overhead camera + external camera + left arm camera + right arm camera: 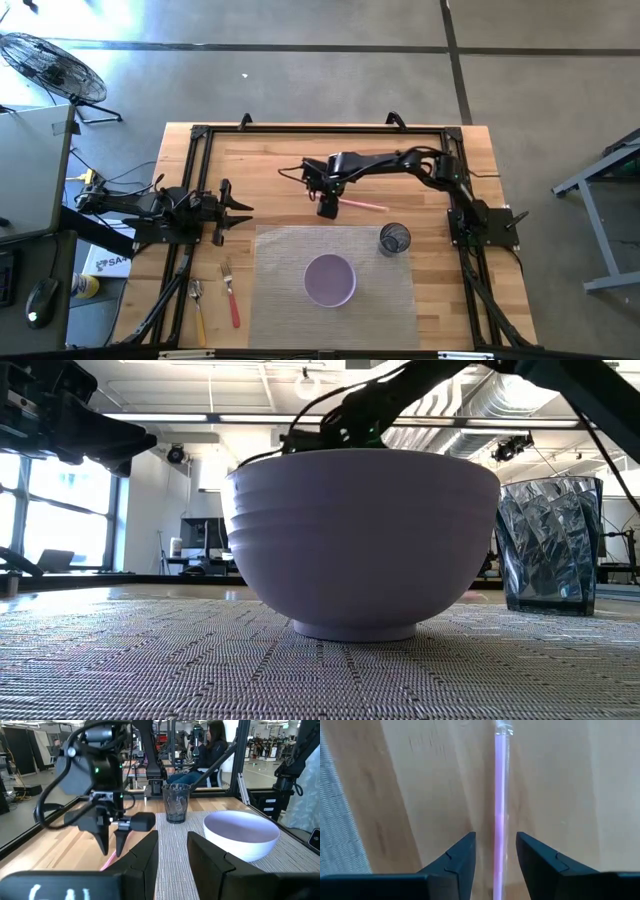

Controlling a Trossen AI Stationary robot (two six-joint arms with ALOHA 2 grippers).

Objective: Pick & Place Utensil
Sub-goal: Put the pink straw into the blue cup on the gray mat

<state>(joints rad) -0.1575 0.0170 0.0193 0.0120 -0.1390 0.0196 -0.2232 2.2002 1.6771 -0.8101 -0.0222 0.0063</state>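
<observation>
A thin pink utensil point(366, 204) lies flat on the bare wood beyond the mat; in the right wrist view its handle point(500, 805) runs straight away from the fingers. My right gripper point(327, 207) points down over its left end, open, one finger on each side of the handle point(496, 851) without touching it. The left wrist view shows that gripper point(111, 842) just above the pink handle point(111, 861). My left gripper point(240, 213) waits open at the table's left side point(172, 851).
A lilac bowl point(330, 280) stands on the grey woven mat point(285, 255), with a dark faceted cup point(394, 239) at the mat's far right corner. A red-handled fork point(231, 295) and a yellow-handled spoon point(198, 305) lie left of the mat. A person sits beyond the table point(210, 745).
</observation>
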